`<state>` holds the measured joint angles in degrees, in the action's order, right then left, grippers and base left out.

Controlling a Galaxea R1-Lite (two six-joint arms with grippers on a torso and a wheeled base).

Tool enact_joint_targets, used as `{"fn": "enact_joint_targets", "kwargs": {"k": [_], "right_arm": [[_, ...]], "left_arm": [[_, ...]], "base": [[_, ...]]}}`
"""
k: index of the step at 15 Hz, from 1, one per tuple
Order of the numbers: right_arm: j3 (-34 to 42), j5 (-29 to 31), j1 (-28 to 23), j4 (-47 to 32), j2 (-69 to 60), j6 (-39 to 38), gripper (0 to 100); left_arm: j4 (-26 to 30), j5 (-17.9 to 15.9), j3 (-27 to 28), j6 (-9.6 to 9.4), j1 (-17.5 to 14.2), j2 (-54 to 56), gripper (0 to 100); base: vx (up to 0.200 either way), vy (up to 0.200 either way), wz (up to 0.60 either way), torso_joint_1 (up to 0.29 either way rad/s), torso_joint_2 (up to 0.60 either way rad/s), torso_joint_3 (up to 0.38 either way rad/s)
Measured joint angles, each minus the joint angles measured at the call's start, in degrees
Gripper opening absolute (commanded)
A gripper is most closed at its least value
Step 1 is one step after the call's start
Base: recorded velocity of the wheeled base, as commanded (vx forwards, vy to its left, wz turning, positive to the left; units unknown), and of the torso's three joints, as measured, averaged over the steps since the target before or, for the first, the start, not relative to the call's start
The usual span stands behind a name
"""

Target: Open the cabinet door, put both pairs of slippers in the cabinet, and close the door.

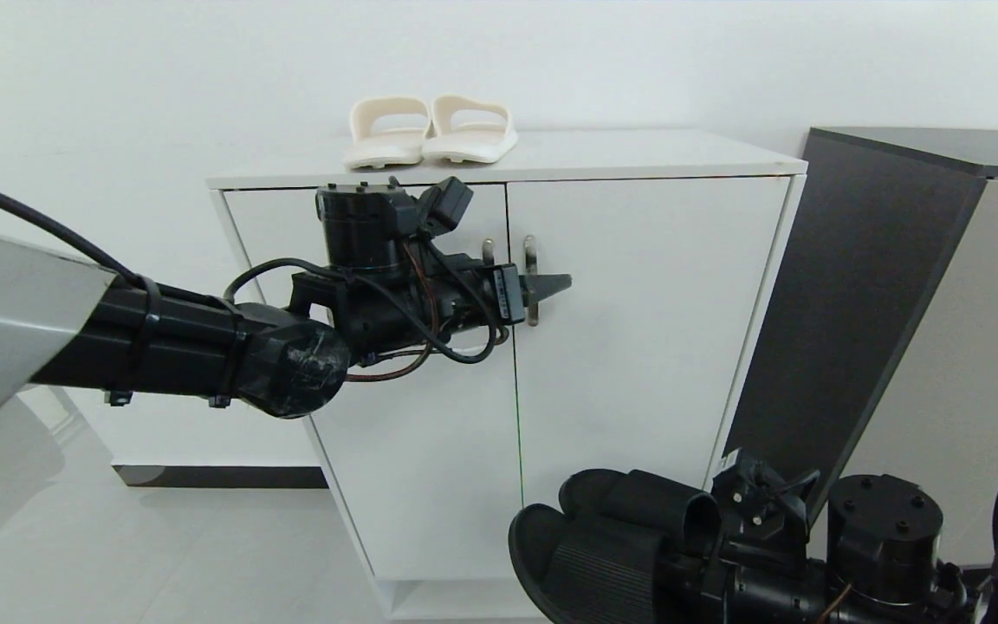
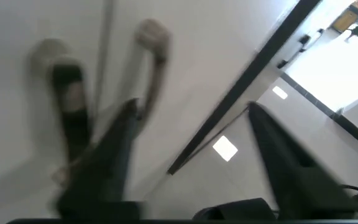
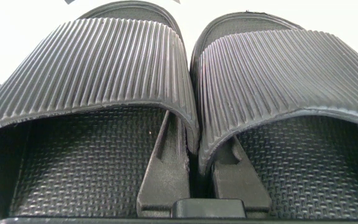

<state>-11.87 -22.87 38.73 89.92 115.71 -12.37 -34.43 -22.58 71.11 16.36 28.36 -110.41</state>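
Two cream slippers (image 1: 464, 132), two black slippers (image 1: 629, 529), one cabinet (image 1: 638, 152) — two doors (image 1: 646, 347)

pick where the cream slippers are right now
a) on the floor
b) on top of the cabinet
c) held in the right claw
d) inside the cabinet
b, the cream slippers sit side by side on the flat top of the cabinet, back near the wall.

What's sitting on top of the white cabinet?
A pair of cream slide slippers sits side by side on the white cabinet. Its closed doors hide the inside.
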Motion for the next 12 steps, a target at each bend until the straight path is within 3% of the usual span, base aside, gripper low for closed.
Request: {"fn": "enact_joint_targets", "kwargs": {"k": [6, 12], "right_arm": [[1.6, -3.7, 0.0, 0.0, -0.9, 0.0, 0], [4.9, -9.8, -0.2, 0.0, -3.8, 1.8, 0]], "left_arm": [[-0.1, -0.2, -3.3, -0.2, 1.0, 2.6, 0], [-0.4, 0.2, -17.1, -0.3, 4.8, 14.5, 0]], "base": [[0.0, 0.0, 0.0, 0.0, 0.0, 0.0], [0.0, 0.0, 0.0, 0.0, 0.0, 0.0]]}}
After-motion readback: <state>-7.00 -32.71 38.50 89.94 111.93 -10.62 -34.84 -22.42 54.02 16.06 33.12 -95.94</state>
